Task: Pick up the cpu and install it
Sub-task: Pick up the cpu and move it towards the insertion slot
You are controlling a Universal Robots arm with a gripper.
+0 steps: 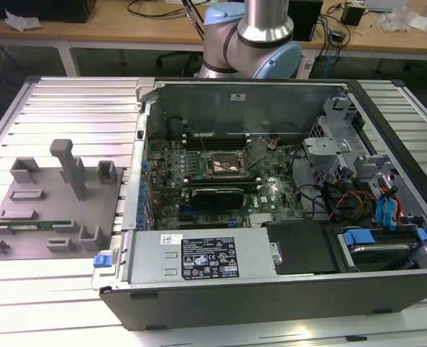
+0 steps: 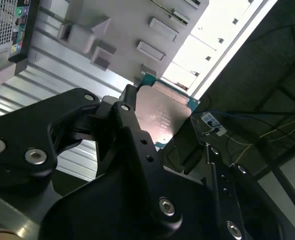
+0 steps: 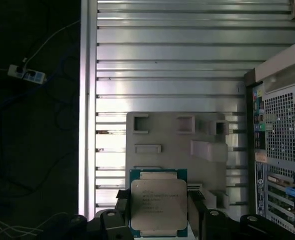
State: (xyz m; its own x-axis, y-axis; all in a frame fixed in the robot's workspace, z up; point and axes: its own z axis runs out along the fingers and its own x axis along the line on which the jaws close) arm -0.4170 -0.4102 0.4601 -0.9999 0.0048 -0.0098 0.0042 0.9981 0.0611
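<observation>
cpu (image 3: 158, 204) is off the grey fixture tray (image 1: 54, 206) and up in the air, pinched in the gripper (image 2: 163, 124); black fingers (image 2: 131, 116) clamp two opposite edges; green substrate rim shows past them in both wrist views; nothing touches the lid face.

Step in hand, as I read it: carrying the part to the socket (image 1: 224, 165); that sits mid-motherboard (image 1: 271, 194) inside the open computer case (image 1: 271, 293); in the exterior view the tray is at 9 o'clock from the socket and the arm (image 1: 253, 40) at 12 o'clock; memory stick (image 1: 51, 225) lies toward 6 o'clock on the tray, not our part.

To do it well: grip on the edges only, no more squeeze than needed; hold the chip flat to the board; match corner mark and notches to the socket before any descent; straight down, no sideways slide over the pins; a tilted drop looks like the main risk; can't tell from here whether the socket's frame is swung fully open, worth a check.

Orientation: silvery lid faces the wrist cameras, so the contact side likely faces away, toward the slatted table (image 3: 187, 60); part is nearly square, no real long axis; the slightly longer side seems to run along the fingers, with the grip line across it.
</observation>
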